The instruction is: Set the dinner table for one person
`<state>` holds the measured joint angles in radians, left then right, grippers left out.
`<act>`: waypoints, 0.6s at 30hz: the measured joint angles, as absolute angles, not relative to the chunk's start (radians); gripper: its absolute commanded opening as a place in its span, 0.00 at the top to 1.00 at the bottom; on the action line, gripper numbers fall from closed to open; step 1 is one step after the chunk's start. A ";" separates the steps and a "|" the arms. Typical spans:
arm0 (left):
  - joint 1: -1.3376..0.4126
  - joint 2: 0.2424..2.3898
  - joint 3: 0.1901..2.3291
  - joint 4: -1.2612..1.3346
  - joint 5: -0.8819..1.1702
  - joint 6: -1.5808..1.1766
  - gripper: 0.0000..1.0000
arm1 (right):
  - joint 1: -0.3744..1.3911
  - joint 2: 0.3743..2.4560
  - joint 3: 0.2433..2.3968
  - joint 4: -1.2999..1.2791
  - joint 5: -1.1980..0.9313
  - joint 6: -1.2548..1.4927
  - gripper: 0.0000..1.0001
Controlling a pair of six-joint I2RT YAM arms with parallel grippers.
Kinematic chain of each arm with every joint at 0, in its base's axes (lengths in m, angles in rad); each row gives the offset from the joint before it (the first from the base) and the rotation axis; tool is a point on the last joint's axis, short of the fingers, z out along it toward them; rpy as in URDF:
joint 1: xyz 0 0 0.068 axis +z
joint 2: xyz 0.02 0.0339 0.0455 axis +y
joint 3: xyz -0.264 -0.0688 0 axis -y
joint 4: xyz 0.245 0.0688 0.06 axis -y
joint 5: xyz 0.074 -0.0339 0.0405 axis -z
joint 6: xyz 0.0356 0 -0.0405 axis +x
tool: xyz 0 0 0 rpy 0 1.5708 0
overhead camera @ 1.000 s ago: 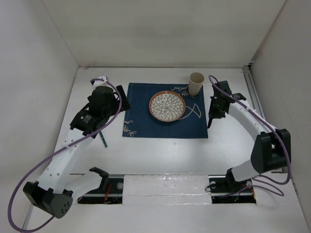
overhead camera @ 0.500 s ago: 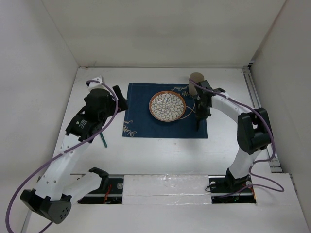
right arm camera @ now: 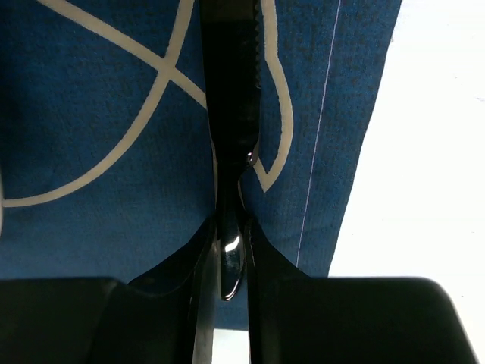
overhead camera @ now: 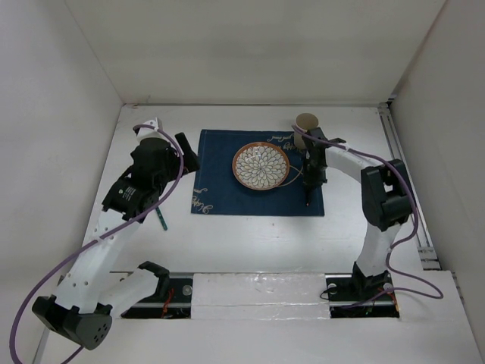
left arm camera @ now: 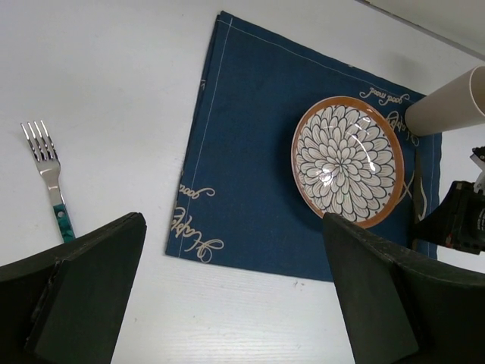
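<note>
Gripping a dark knife (right arm camera: 231, 114), the right claw (right arm camera: 227, 254) is pinched narrow over the blue mat's (overhead camera: 220, 178) right edge, beside the plate (overhead camera: 261, 166). The white worktop (overhead camera: 250, 243) lies beneath both claws. The left claw (left arm camera: 231, 258) gapes wide above it, near a fork (left arm camera: 47, 171).

The white bench (overhead camera: 250, 235) carries a blue mat (overhead camera: 220, 174) near its middle. A fork (left arm camera: 49, 178) lies apart to the mat's left, and a cup (overhead camera: 307, 121) stands by its far right corner.
</note>
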<state>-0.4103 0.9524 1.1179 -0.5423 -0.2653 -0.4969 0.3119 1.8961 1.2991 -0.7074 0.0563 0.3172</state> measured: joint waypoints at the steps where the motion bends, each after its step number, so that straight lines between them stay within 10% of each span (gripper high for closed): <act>1: -0.410 0.952 1.118 -0.542 -0.265 -0.497 0.00 | 0.309 1.902 1.306 -0.706 0.052 0.317 0.99; 7: -0.410 0.955 1.112 -0.540 -0.266 -0.497 0.00 | 0.300 1.906 1.311 -0.702 0.034 0.318 0.55; 18: -0.395 1.020 1.111 -0.551 -0.383 -0.550 0.00 | 0.311 1.643 1.256 -0.659 0.007 0.348 0.43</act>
